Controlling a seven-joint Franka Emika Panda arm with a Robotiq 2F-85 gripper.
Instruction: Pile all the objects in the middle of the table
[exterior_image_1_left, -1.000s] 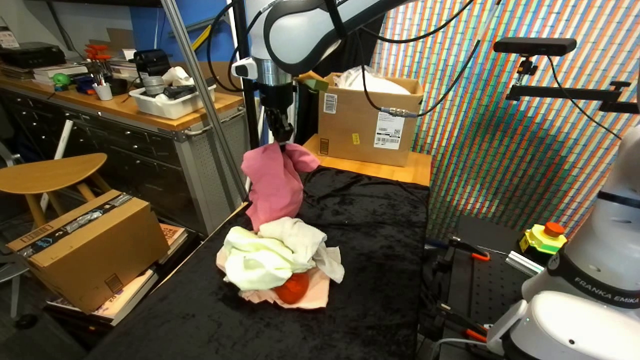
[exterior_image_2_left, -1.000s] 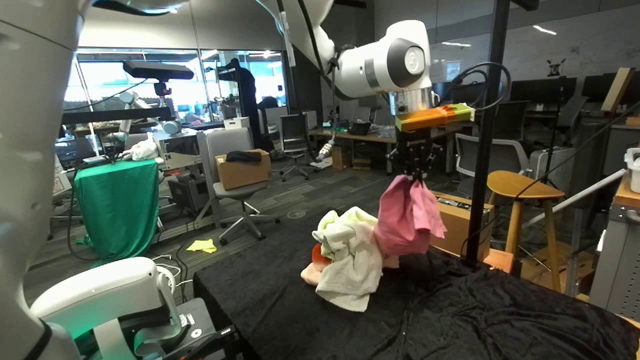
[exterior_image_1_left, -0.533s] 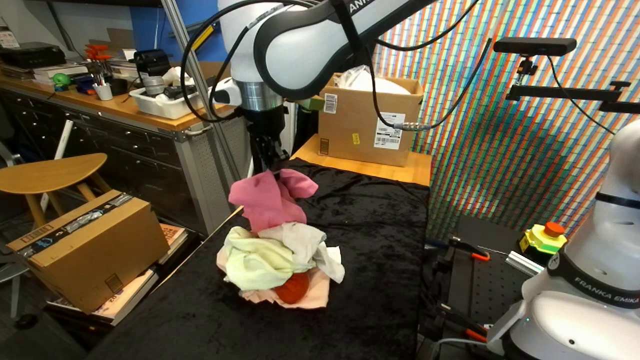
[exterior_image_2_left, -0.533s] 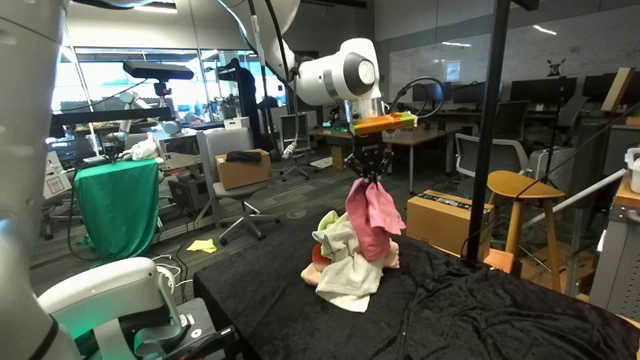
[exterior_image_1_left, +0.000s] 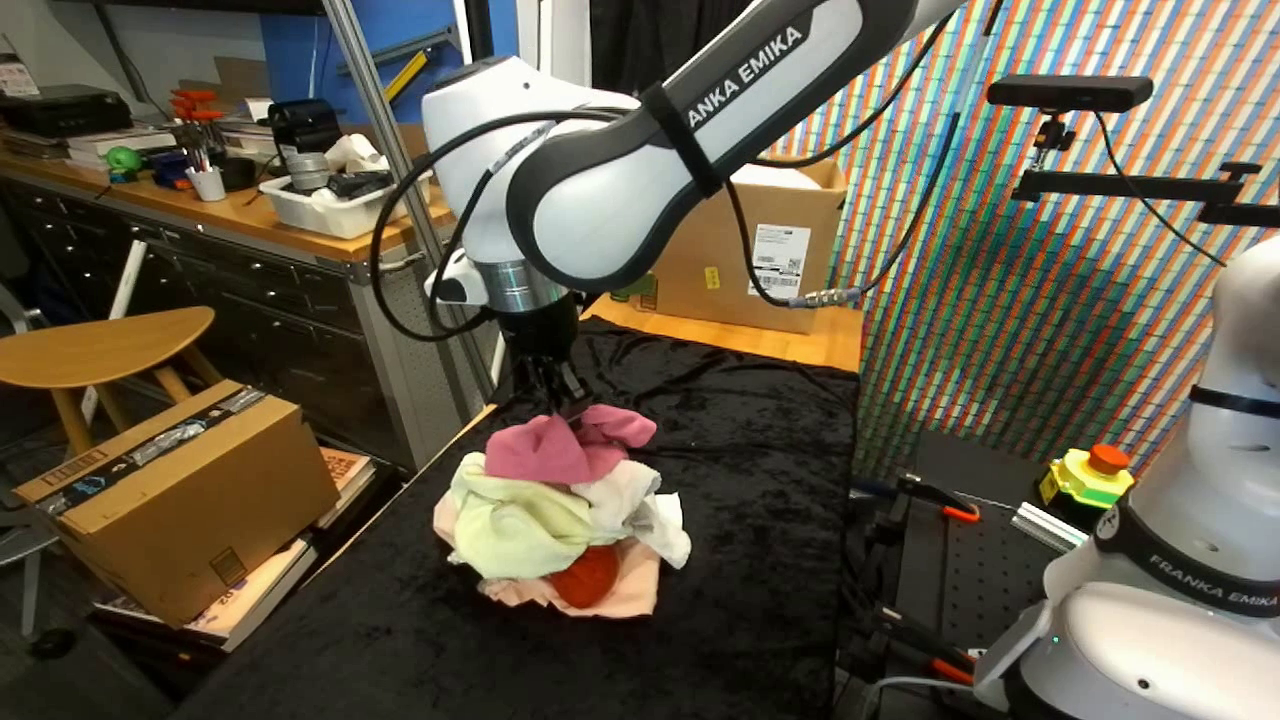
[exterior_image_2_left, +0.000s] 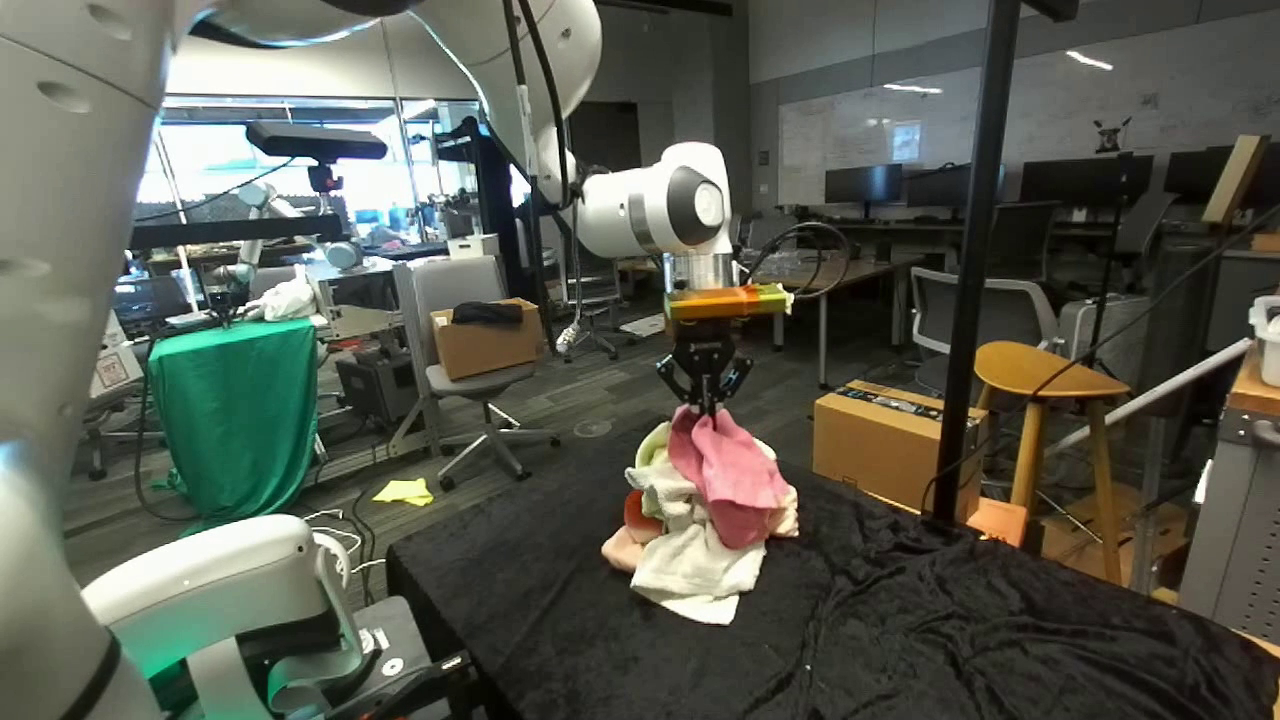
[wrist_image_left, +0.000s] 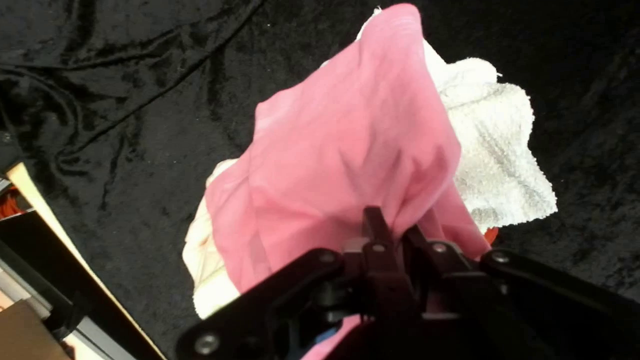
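- At the left of an exterior view, a wooden stool (exterior_image_1_left: 105, 345) stands behind a cardboard box (exterior_image_1_left: 190, 510); to the right of them begins the black table (exterior_image_1_left: 745, 600).
- The pale yellow-green cloth (exterior_image_1_left: 515, 535) lies crumpled at the left among the piled cloths, on this table.
- The pink cloth (exterior_image_1_left: 540, 452) is the topmost one; its lower part is draped over the other cloths.
- The gripper (exterior_image_2_left: 707, 408) points downwards above them. Its jaws are almost together, and they pinch a fold of the pink cloth.
- The red piece (exterior_image_1_left: 585, 578) is partly covered by the pale yellow-green cloth.
- The peach cloth (exterior_image_1_left: 638, 588) lies lowest, and its border shows around the red piece.
- The white cloth (exterior_image_1_left: 655, 515) is at the right side; one end reaches beyond the peach cloth.
- At the far right, well apart from the cloths, a yellow box with a red button (exterior_image_1_left: 1088, 478) is near the white robot base (exterior_image_1_left: 1160, 640).
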